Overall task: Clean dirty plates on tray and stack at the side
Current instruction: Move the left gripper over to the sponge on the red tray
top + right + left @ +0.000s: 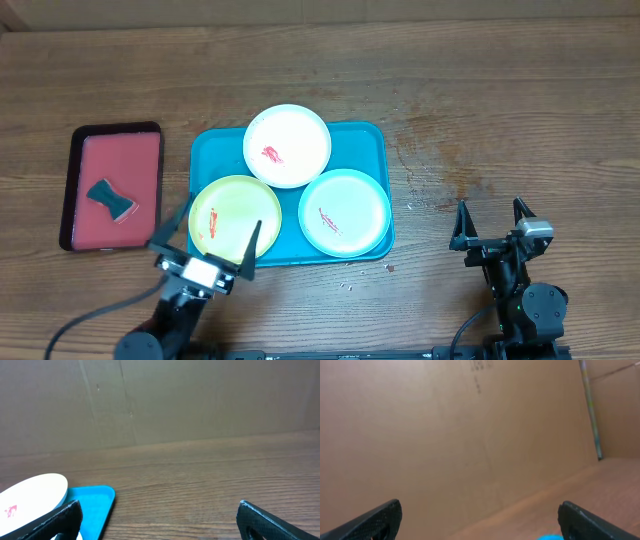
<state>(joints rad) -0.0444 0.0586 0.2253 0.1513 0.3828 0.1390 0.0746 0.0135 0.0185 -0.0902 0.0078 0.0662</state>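
Jaws spread wide on both the left gripper [225, 212] and the right gripper [489, 205], neither holding anything.

The glossy turquoise tray [372, 140], a rectangle with rounded corners and a raised rim, lies mid-table and holds three smooth round plates: a white plate [287, 146] at the far side, a yellow-green plate [225, 195] near left and a mint plate [345, 213] near right, each marked with a small red smear. The left gripper's black fingers [253, 243] frame the yellow-green plate from the near edge; the right gripper stands well apart over the scuffed wood-grain table [500, 100]. A dark-rimmed red tray [100, 232] to the left carries a dark teal bow-shaped pad [110, 198]. Small print on the cardboard wall [445, 435] is too blurred to read.
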